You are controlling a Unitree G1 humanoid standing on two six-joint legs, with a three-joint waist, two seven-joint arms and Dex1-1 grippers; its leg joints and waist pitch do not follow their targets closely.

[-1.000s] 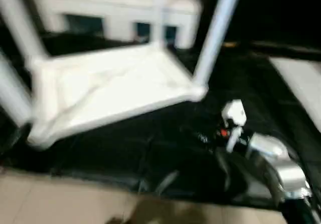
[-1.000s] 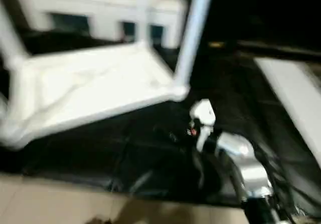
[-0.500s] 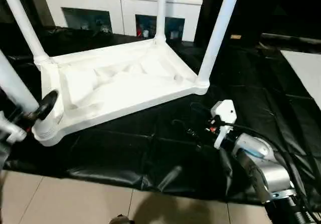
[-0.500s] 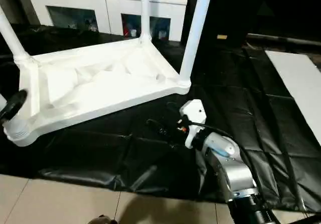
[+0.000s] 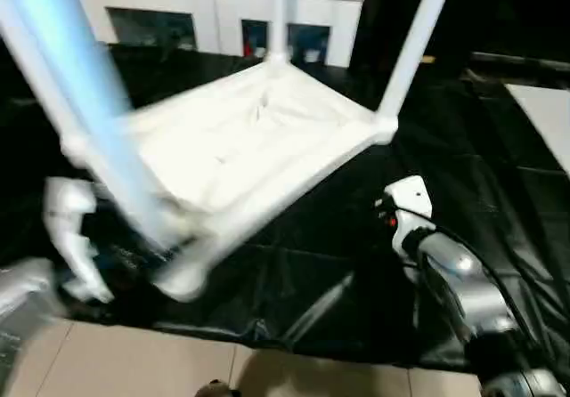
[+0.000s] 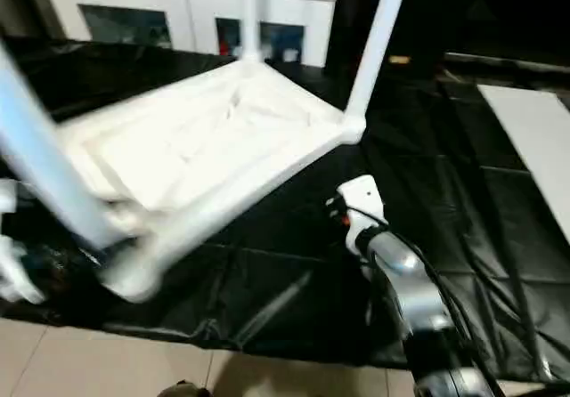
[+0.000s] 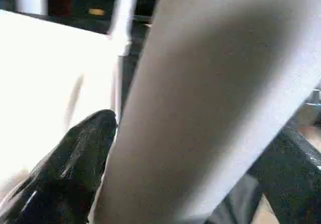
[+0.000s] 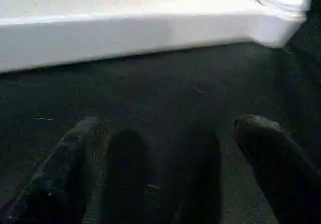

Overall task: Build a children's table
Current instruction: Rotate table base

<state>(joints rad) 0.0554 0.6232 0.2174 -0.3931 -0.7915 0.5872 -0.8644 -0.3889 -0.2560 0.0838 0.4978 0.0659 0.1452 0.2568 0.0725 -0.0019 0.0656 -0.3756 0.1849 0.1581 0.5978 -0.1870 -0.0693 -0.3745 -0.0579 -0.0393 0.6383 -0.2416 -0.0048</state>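
**Children's table upside down on the black sheet, left gripper on its near leg**

Children's table [image 5: 249,143] lies inverted on the black-draped work table [image 5: 356,263], ribbed underside up and legs rising, in the head views. It is being turned flat on the sheet, and the near left leg [image 5: 89,103] slants across the left of the scene. A white cabinet [image 5: 232,23] stands far behind. The right arm [image 5: 450,277] reaches over the sheet, near right of the tabletop.

Left wrist view: left gripper [image 7: 165,148] is closed around that leg, one black finger [image 7: 75,163] pressed against it.

Right wrist view: right gripper [image 8: 165,158] is spread wide and holds nothing, above the sheet, the tabletop's edge [image 8: 125,33] beyond it.
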